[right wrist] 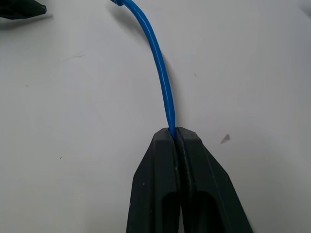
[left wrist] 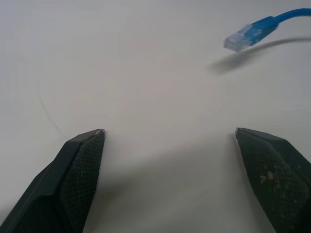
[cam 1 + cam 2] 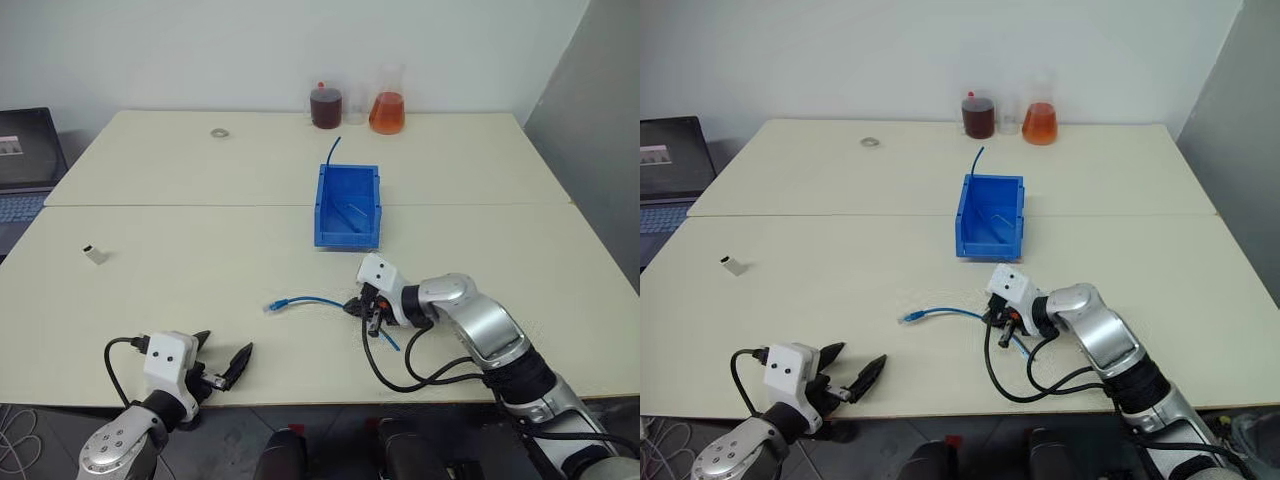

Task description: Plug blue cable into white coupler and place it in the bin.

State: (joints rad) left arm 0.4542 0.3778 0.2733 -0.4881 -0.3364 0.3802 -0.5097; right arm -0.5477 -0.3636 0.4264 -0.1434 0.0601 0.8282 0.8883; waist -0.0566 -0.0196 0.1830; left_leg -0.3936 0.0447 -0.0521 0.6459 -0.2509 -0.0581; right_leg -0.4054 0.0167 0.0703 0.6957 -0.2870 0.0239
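The light-blue cable [image 3: 305, 299] lies on the table in front of the bin, its clear plug [image 3: 272, 305] pointing left and slightly raised. My right gripper [image 3: 352, 307] is shut on the cable partway along, and a short tail [image 3: 389, 341] trails behind it. In the right wrist view the cable [image 1: 163, 82] runs out from between the closed fingertips [image 1: 165, 138]. My left gripper [image 3: 228, 342] stands open and empty near the front edge, short of the plug [image 2: 245, 36]. The white coupler [image 3: 96, 254] sits far left on the table. The blue bin [image 3: 320, 205] stands at the middle.
A darker blue cable stub [image 3: 332, 148] sticks up from the bin's far side. Two beakers, one with dark red liquid [image 3: 326, 105] and one with orange [image 3: 387, 110], stand at the back edge. A small ring [image 3: 218, 131] lies back left. A laptop [image 3: 25, 160] sits beyond the table's left side.
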